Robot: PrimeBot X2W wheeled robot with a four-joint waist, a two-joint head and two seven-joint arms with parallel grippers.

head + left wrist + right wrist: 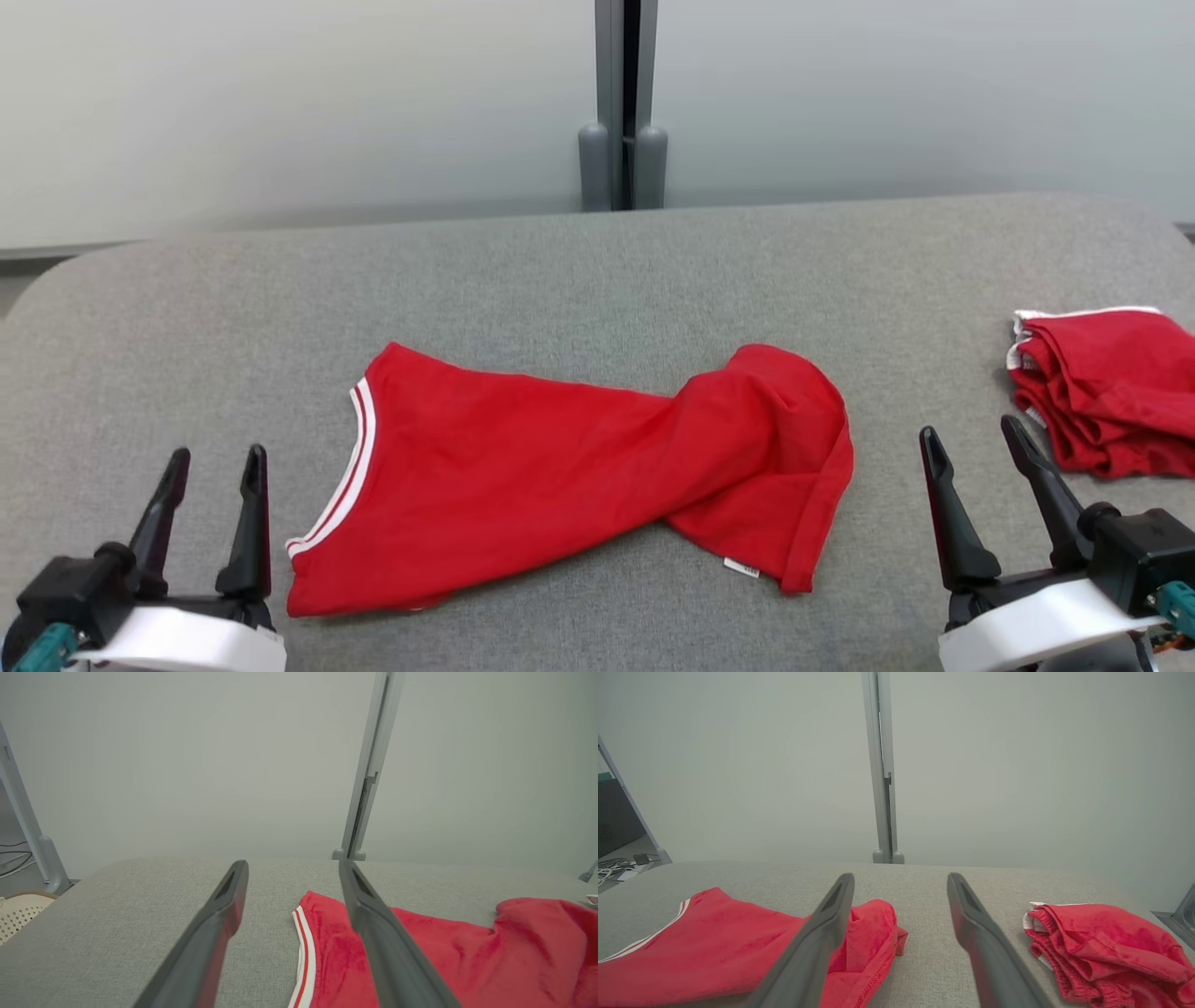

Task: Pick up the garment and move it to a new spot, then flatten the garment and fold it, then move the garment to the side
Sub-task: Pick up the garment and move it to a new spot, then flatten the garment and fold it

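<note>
at lower left, the left gripper (216, 455) sits spread and empty. midway across the grey surface (653, 271) the red garment (523, 467) lies with its long axis left to right, striped trim leftward, bunched end rightward. the right gripper (968, 429) is spread, empty, near a folded red pile (1111, 392).

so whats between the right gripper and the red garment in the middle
Only bare grey table: in the head view a strip of it separates the open right gripper from the garment, whose right end is bunched.
</note>
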